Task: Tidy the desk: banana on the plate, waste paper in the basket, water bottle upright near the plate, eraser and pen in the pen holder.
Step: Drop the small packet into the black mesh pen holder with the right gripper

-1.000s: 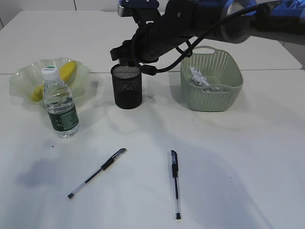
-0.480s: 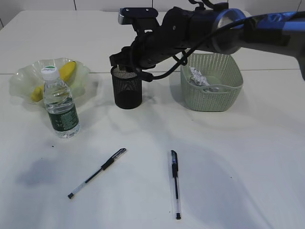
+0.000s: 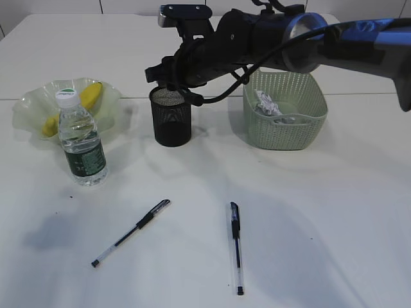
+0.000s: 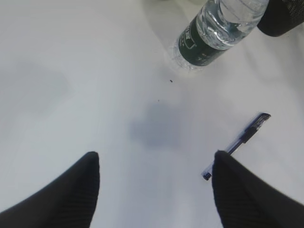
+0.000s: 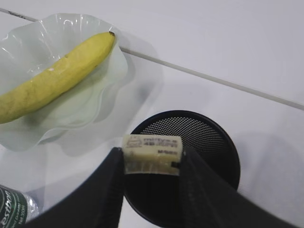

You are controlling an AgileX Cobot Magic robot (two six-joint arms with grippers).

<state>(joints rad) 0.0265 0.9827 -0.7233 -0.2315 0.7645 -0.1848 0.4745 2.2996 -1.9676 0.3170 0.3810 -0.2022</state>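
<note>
Hovering over the round black mesh pen holder (image 3: 172,117), the right claw (image 5: 152,161) pinches a small cream rectangular eraser (image 5: 152,154) between its 2 dark fingers (image 5: 108,190), directly above the holder's open mouth. What lies inside the holder cannot be told from any view. On the white counter (image 3: 321,212), the wavy translucent glass plate (image 3: 29,106) carries 1 yellow banana (image 5: 52,78), and the pale green woven plastic basket (image 3: 286,119) holds crumpled silvery waste paper (image 3: 265,102). A clear water bottle with a dark green label (image 3: 79,138) stands upright just in front of the plate. 2 black-capped clear pens, 1 on the left (image 3: 130,232) and 1 on the right (image 3: 236,247), lie on the counter well apart from the holder. The left claw (image 4: 154,183) is spread wide and holds nothing, high over bare counter near the left pen. Compared with 1 second earlier, the right arm has lifted slightly and shifted back, exposing more of the holder's rim.
</note>
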